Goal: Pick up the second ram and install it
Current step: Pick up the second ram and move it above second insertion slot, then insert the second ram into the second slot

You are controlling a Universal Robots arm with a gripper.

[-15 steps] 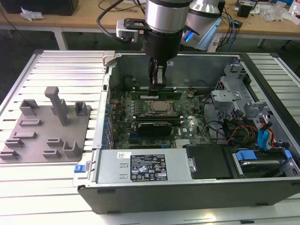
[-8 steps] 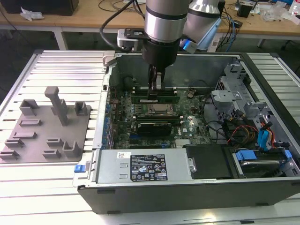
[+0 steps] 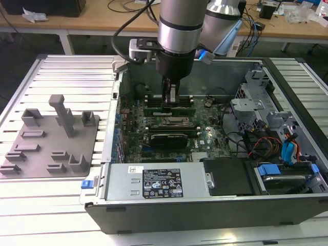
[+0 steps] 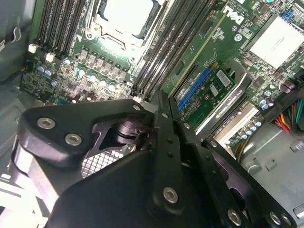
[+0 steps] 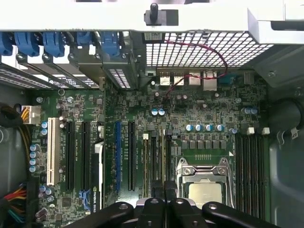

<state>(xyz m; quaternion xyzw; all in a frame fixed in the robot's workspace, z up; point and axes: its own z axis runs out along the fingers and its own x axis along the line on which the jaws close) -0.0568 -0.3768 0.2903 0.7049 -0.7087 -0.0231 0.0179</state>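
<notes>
The arm reaches straight down into the open computer case (image 3: 215, 212), and the tool (image 3: 170, 102) sits over the memory slots beside the processor socket (image 5: 202, 185). In the first wrist view its fingers look clenched on the top edge of the second ram (image 5: 164, 152). That thin green stick hangs on edge above a slot, just beside another stick (image 5: 146, 156) already standing in the next one.

To my eye the seating step comes next. It wants the stick held upright and square to the slot, with pressure going straight down and evenly along its length. Any tilt could bind one end or knock the neighbouring stick.

The case lies on its side on the slotted tabletop (image 3: 66, 72). It holds the motherboard (image 3: 205, 141), a grey power supply (image 3: 154, 182) along the near wall and an expansion card (image 4: 216, 90). Toward the exterior view's right it also has a drive bay with bundled coloured cables (image 3: 277, 143). Well apart, on the exterior view's left, a grey fixture plate (image 3: 51, 138) with upright holders rests on the tabletop.
</notes>
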